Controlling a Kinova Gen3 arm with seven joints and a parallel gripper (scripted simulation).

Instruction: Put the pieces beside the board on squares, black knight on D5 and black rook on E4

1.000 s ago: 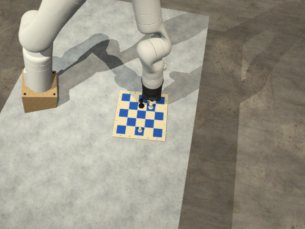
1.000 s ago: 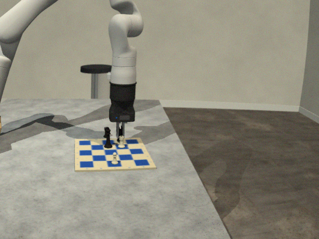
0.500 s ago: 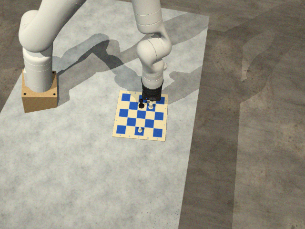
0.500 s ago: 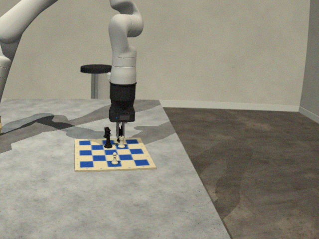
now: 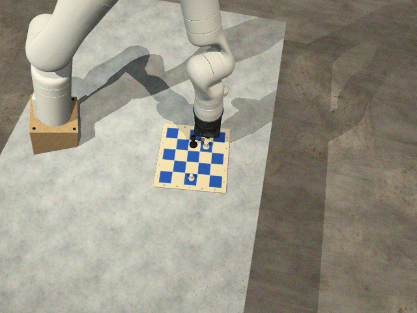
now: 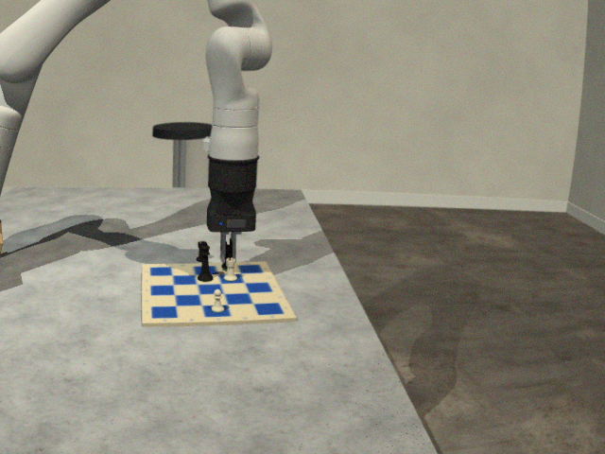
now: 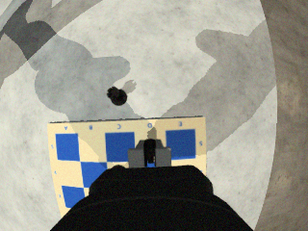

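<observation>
The blue and cream chessboard (image 5: 191, 158) lies on the grey mat. My gripper (image 6: 228, 250) hangs upright over the board's far row, close to the surface, and is shut on a small black piece, by its place the black knight (image 7: 149, 149). I cannot tell if its base touches the square. A second dark piece with a round top, the black rook (image 7: 117, 95), stands on the mat just beyond the board's far edge. It shows clearly only in the wrist view.
A tall black piece (image 5: 193, 141) and a white rook (image 5: 205, 145) stand on the second row from the far edge, right in front of my gripper. A white pawn (image 5: 191, 177) stands on the near row. The arm's wooden base (image 5: 53, 129) is at the left.
</observation>
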